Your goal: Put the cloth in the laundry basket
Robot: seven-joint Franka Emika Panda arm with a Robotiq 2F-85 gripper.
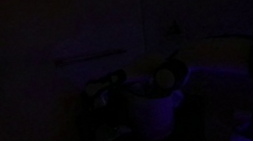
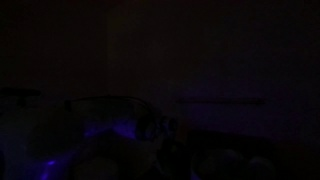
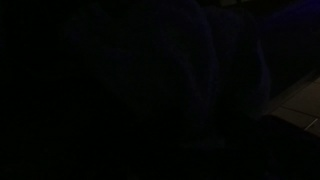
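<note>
The scene is almost dark. In an exterior view a pale, bucket-shaped laundry basket [image 1: 161, 111] shows dimly near the middle, with a wider rim. A dark shape that looks like the gripper assembly [image 1: 109, 91] stands just beside it; its jaws are too dark to read. A small lighter patch [image 1: 166, 77] sits at the basket's rim; I cannot tell whether it is the cloth. The wrist view is nearly black, with only a faint bluish fold-like shape [image 3: 180, 60]. The cloth cannot be made out with certainty in any view.
A faint horizontal bar [image 1: 89, 57] runs behind the basket. Bluish lit surfaces show at the edge [image 1: 238, 69] and low in the other exterior view [image 2: 95, 135]. Dark rounded shapes [image 2: 225, 160] lie low there. A pale tiled patch [image 3: 300, 108] shows in the wrist view.
</note>
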